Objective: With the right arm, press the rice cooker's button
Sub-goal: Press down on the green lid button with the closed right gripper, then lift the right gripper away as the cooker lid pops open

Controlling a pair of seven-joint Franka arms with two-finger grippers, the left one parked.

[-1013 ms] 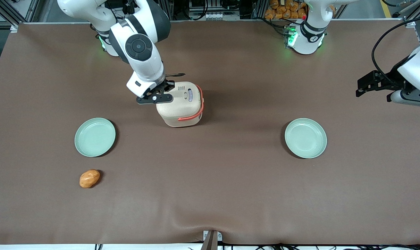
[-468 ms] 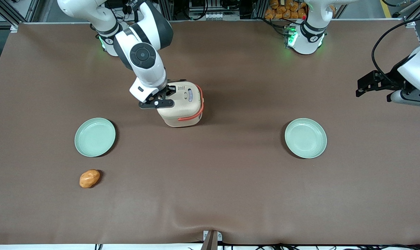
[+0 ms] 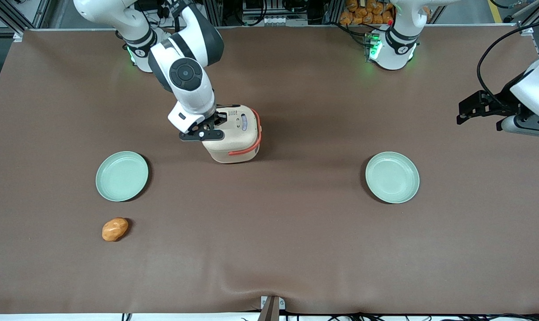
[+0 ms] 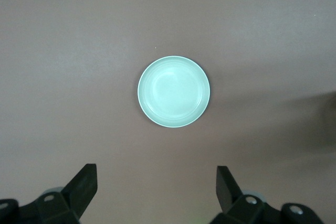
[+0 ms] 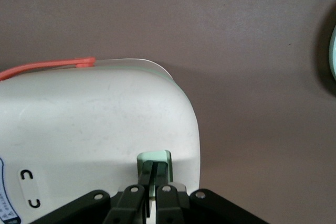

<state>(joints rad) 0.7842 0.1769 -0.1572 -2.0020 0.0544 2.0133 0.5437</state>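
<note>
Rice cooker [image 3: 234, 133] sat upright near the middle of the brown table [image 3: 296, 249], beige with its coral-orange handle band [image 3: 247, 149] wrapping the side nearer the front camera. The right arm [image 3: 187, 76] was bent down over it, and its gripper [image 5: 153, 179] was parked right at the lid's edge on the working arm's side. From the wrist camera the two black fingers [image 5: 145, 178] were pinched together, basically no gap, holding nothing, with their tips on the button [image 5: 154, 157], that little pale green pad set into the lid. One pale green plate [image 3: 122, 175] lay nearer the front camera toward the working arm's end, with a small orange-brown bread roll [image 3: 115, 229] nearer still. Another green plate [image 3: 392, 177] lay toward the parked arm's end.
</note>
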